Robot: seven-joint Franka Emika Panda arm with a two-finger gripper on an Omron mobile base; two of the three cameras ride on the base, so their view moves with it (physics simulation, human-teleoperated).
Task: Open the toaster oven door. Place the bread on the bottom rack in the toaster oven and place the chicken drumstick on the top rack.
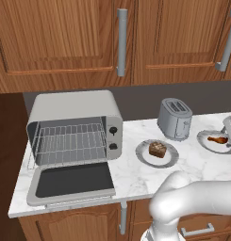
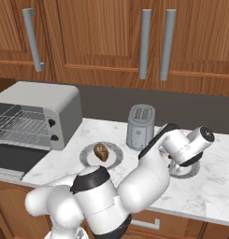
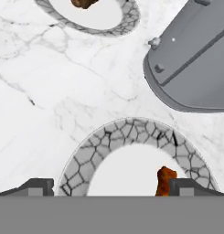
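Note:
The toaster oven (image 1: 74, 129) stands at the counter's left end with its door (image 1: 70, 181) folded down flat and its wire racks (image 1: 70, 141) bare. A piece of bread (image 1: 157, 149) lies on a patterned plate (image 1: 144, 157) in the middle of the counter. On a second plate (image 3: 131, 132) at the right lies the chicken drumstick (image 1: 217, 139). My gripper (image 3: 111, 188) hangs open just above that plate, and the drumstick's end (image 3: 164, 180) shows beside one fingertip (image 3: 186, 186). In the right base view the hand (image 2: 190, 145) covers most of this plate (image 2: 183, 173).
A grey slot toaster (image 1: 175, 117) stands at the back between the two plates, close to my hand (image 3: 195, 59). Wooden cabinets with long handles (image 1: 121, 42) hang above. The open oven door stops just short of the counter's front edge (image 1: 65, 207).

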